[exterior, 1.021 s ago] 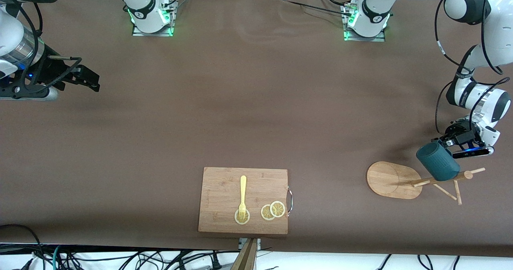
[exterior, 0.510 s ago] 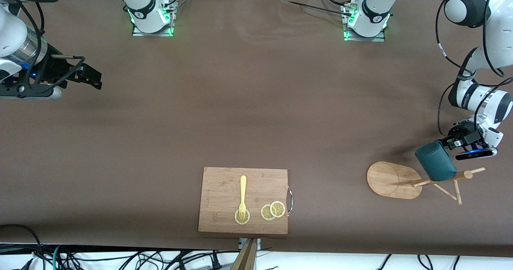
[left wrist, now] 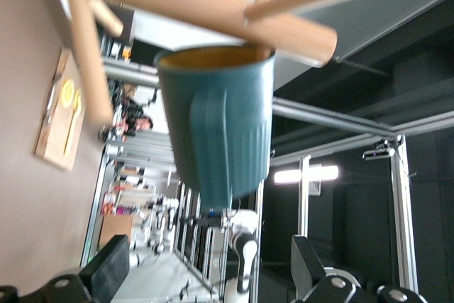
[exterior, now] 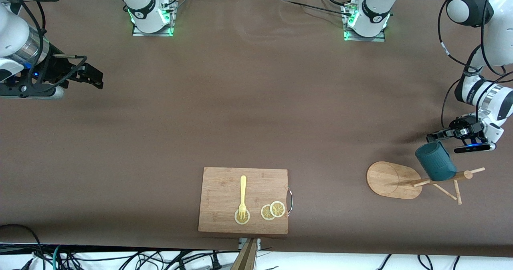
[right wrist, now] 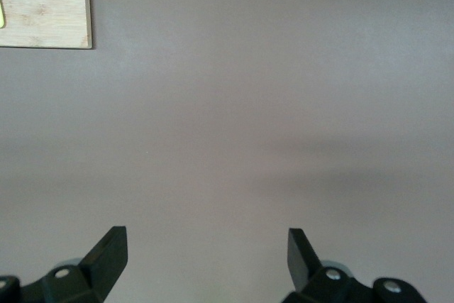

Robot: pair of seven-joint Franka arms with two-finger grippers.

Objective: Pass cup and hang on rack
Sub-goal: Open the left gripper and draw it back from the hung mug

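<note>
The dark teal cup (exterior: 436,161) hangs by its handle on a peg of the light wooden rack (exterior: 390,180), which stands near the left arm's end of the table. In the left wrist view the cup (left wrist: 220,125) hangs below the rack's pole (left wrist: 213,5), mouth up against it. My left gripper (exterior: 437,137) is open just beside the cup and clear of it, with nothing between its fingers (left wrist: 106,271). My right gripper (exterior: 94,77) waits open over bare table at the right arm's end; in its own view the right gripper (right wrist: 206,253) holds nothing.
A wooden cutting board (exterior: 224,182) lies near the front edge at mid table, carrying a yellow fork (exterior: 243,194) and lemon slices (exterior: 273,210). Its corner (right wrist: 42,5) shows in the right wrist view. The rack's thin pegs (exterior: 457,192) stick out toward the table's end.
My left gripper has opened, let go of the cup and drawn slightly back from it. The cup stays on the peg. The right arm has barely shifted.
</note>
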